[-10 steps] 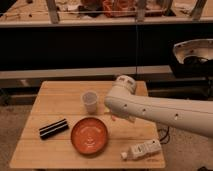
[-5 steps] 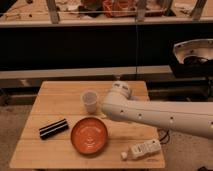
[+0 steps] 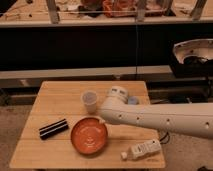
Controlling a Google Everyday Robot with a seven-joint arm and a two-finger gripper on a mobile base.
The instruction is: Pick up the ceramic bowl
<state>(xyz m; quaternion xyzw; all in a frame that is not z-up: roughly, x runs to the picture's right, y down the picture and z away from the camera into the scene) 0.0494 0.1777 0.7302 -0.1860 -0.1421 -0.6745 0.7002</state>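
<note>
Where the wooden surface fills the lower half of the camera view, the ceramic bowl sits toward its front edge, a little toward 6 o'clock of the surface's middle. It stands upright with its mouth facing up. Being round, it has no long axis and points no particular way. Its orange-red inside shows only faint pale marks. At 12 o'clock from the bowl, and apart from it, a small translucent plastic cup stands upright; what it holds cannot be told. At 9 o'clock of the bowl lies a dark bar-shaped pack with a pale stripe, its length running from 8 to 2 o'clock. At 4 o'clock lies a white bottle on its side, cap end toward the bowl. The white arm reaches in from 3 o'clock. Its pincer hangs over the surface at 1 o'clock of the bowl, just beside the cup, fingers apart and gripping nothing.
</note>
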